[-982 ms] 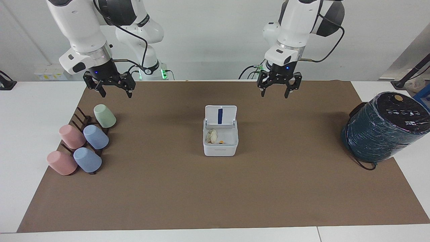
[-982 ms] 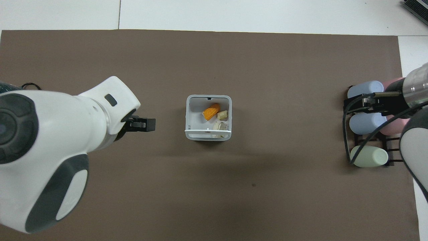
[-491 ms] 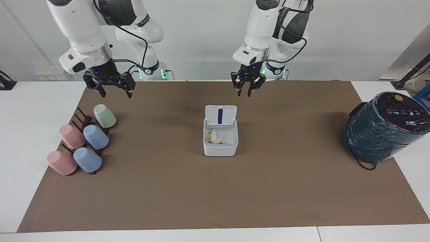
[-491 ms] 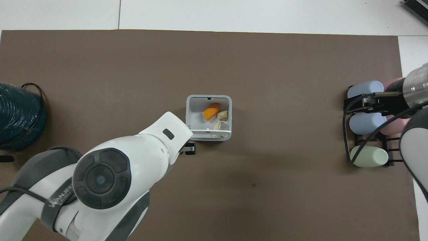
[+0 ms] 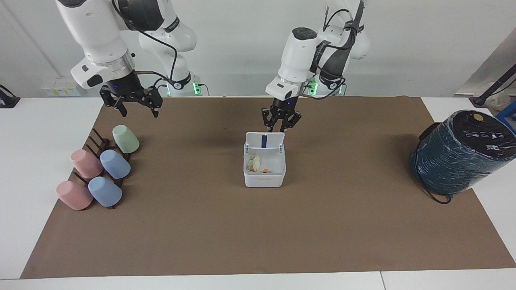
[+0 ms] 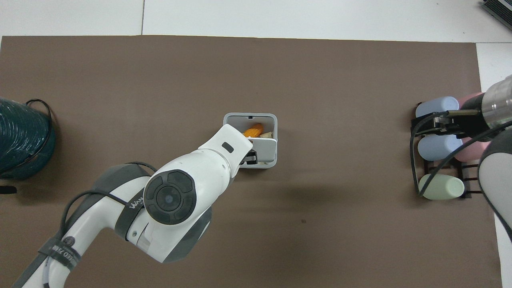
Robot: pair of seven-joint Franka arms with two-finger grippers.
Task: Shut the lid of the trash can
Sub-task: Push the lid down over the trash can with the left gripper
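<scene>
Lid (image 5: 264, 141) now tips forward over the trash can (image 5: 264, 177) at mat centre, since the left gripper (image 5: 279, 128), fingers nearly together, has swung in at its twelve o'clock edge, so closing has begun; right gripper (image 5: 136, 109) waits, fingers apart.

Two Franka arms, one reaching in, one waiting.
The left arm stretches toward the table's middle, its wrist bent downward, and the left gripper (image 5: 279, 126) points straight down with its fingers close together. The right arm waits at its own end, the right gripper (image 5: 136, 108) raised, fingers spread apart and aimed down.
</scene>
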